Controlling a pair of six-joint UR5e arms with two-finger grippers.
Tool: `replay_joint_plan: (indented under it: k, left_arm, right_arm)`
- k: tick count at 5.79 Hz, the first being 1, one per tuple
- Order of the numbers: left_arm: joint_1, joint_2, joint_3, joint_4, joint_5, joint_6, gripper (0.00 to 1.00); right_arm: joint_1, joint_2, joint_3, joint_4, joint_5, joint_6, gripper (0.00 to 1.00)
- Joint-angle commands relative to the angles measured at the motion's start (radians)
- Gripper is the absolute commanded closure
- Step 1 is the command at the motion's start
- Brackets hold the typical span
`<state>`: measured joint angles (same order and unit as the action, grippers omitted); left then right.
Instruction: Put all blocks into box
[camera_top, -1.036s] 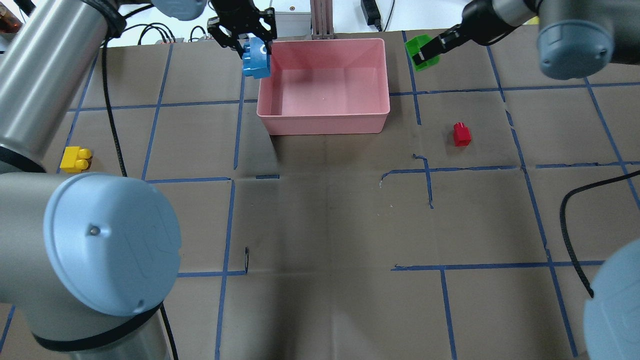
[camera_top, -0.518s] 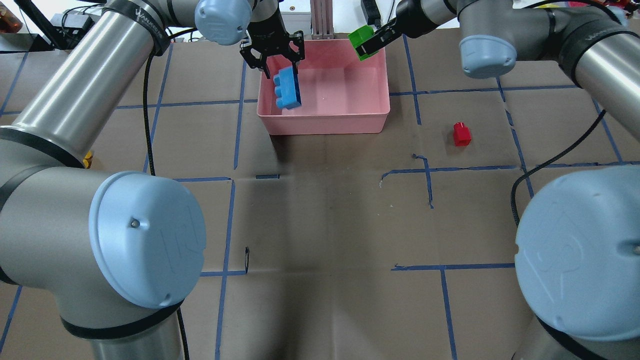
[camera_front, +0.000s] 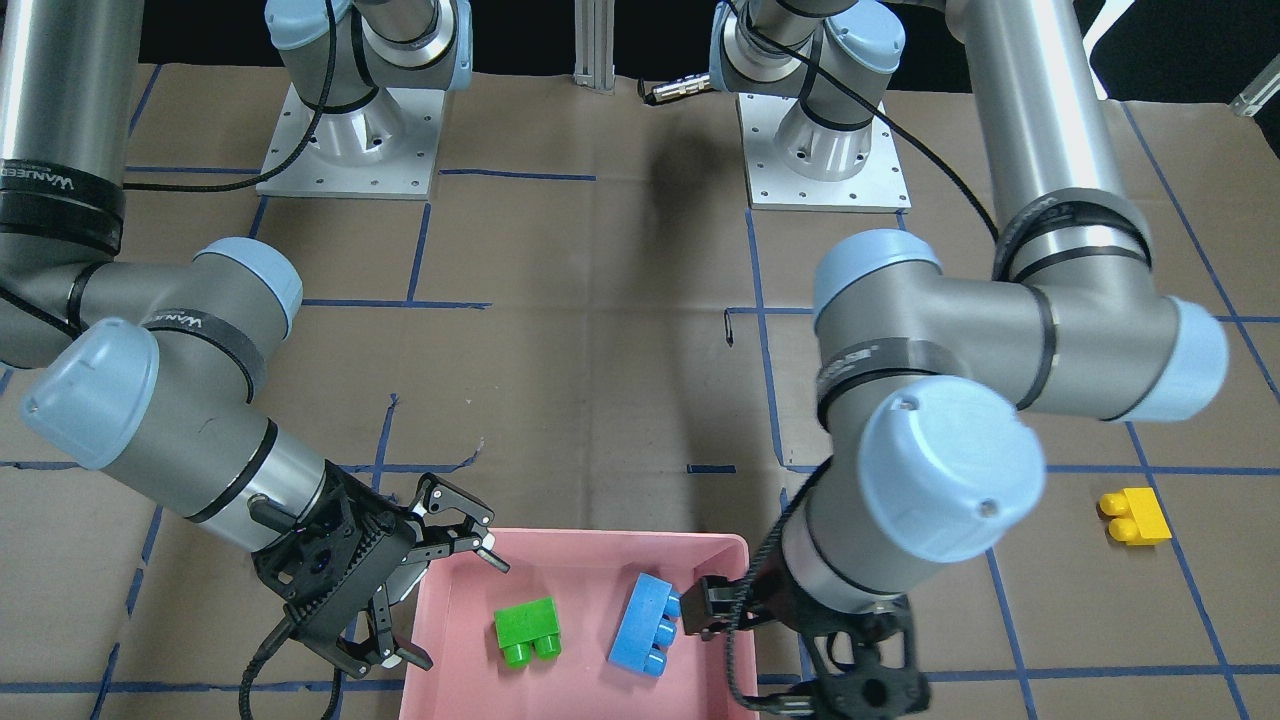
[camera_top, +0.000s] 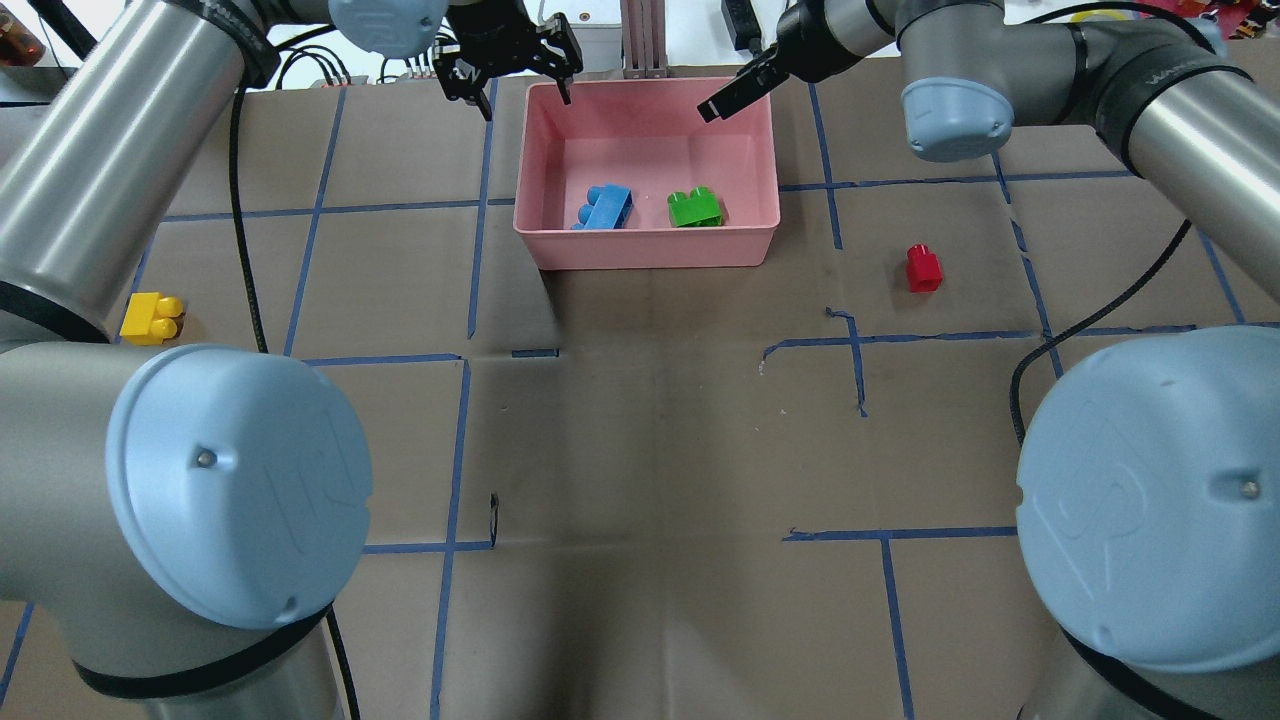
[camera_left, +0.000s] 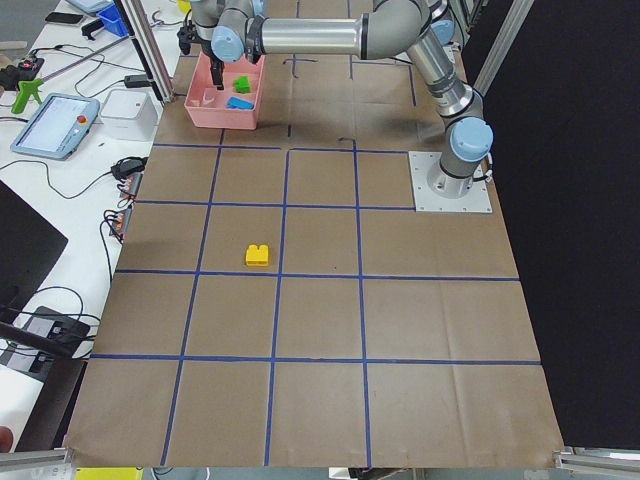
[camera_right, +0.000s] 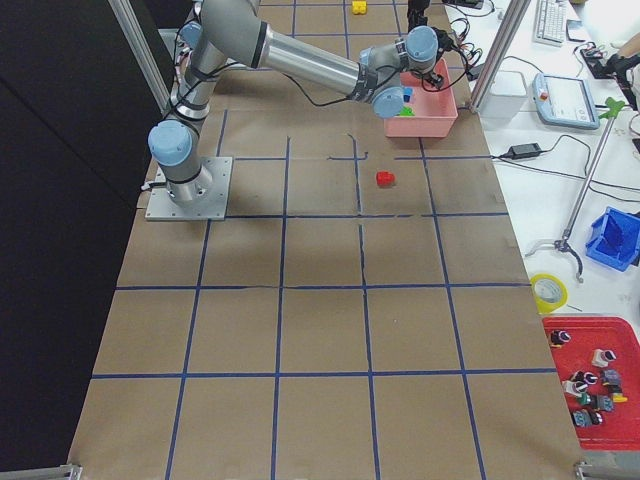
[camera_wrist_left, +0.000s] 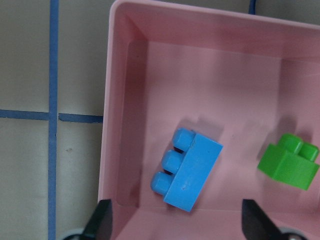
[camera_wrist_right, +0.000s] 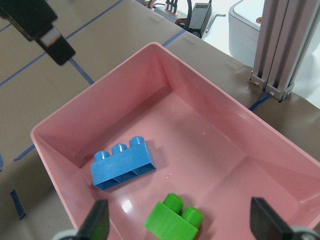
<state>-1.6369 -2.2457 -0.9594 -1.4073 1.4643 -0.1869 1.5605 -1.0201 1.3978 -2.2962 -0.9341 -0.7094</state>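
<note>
white lettering on black arm band; too blurred to read

Table: box, yellow block, red block

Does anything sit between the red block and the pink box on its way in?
Nothing visible does. Only brown paper with blue tape on it lies between the red block and the box. The box's own side wall is all the block would have to be lifted over.
</note>
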Motion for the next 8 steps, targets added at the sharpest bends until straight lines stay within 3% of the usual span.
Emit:
replay_joint_plan:
  k: [1, 2, 3, 4, 5, 6, 7, 8]
  left_arm:
    - [0.125, 0.075, -0.022, -0.028, -0.018, 0.131, 0.01]
    - [0.217, 0.101, -0.062, -0.044, -0.012, 0.268, 0.01]
    - [0.318, 0.133, -0.120, -0.045, -0.010, 0.416, 0.01]
    - [0.416, 0.161, -0.162, -0.045, -0.001, 0.499, 0.01]
    - [0.502, 0.161, -0.176, -0.045, 0.077, 0.544, 0.01]
    - [0.553, 0.161, -0.183, -0.045, 0.096, 0.604, 0.01]
    - [0.609, 0.150, -0.203, -0.036, 0.117, 0.685, 0.01]
    - [0.658, 0.141, -0.238, -0.027, 0.117, 0.758, 0.01]
  right_arm:
    - [-0.026, -0.071, 0.018, 0.128, -0.024, -0.005, 0.00]
    - [-0.078, -0.145, 0.024, 0.288, -0.207, -0.005, 0.00]
    - [-0.091, -0.196, 0.026, 0.385, -0.502, 0.010, 0.00]
    - [-0.095, -0.199, 0.036, 0.443, -0.631, 0.195, 0.00]
    - [-0.096, -0.199, 0.103, 0.433, -0.637, 0.448, 0.01]
    - [-0.097, -0.192, 0.172, 0.358, -0.638, 0.564, 0.02]
    - [-0.106, -0.172, 0.261, 0.218, -0.675, 0.577, 0.04]
    - [-0.135, -0.137, 0.365, -0.003, -0.674, 0.565, 0.04]
